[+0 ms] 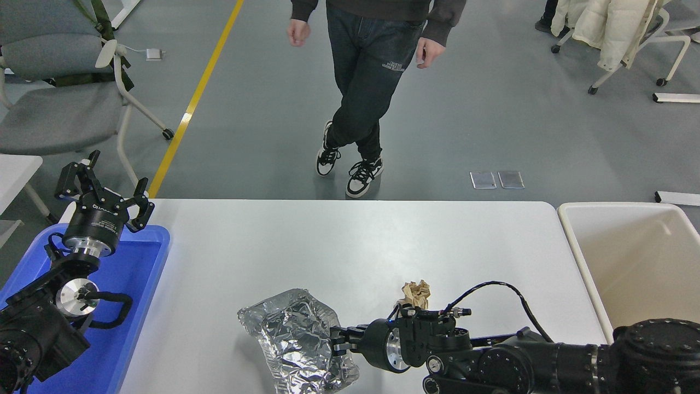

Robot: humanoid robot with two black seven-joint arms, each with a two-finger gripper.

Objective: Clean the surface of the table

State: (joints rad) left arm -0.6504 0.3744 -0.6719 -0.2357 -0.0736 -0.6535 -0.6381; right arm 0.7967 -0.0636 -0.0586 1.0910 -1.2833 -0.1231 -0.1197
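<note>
The white table surface (328,241) holds a crumpled sheet of silver foil (295,339) near its front edge. A small wad of brown paper (416,291) lies just right of the foil. My right gripper (338,342) reaches in from the lower right, pointing left, and is shut on the foil's right edge. The wad sits just behind that arm's wrist. My left gripper (103,189) is parked open at the far left, above the blue tray's back corner, with nothing in it.
A blue tray (139,273) lies along the table's left edge under my left arm. A beige tub (571,246) stands off the right end. A person (372,82) stands on the floor beyond the far edge. A grey chair (54,109) is at the upper left.
</note>
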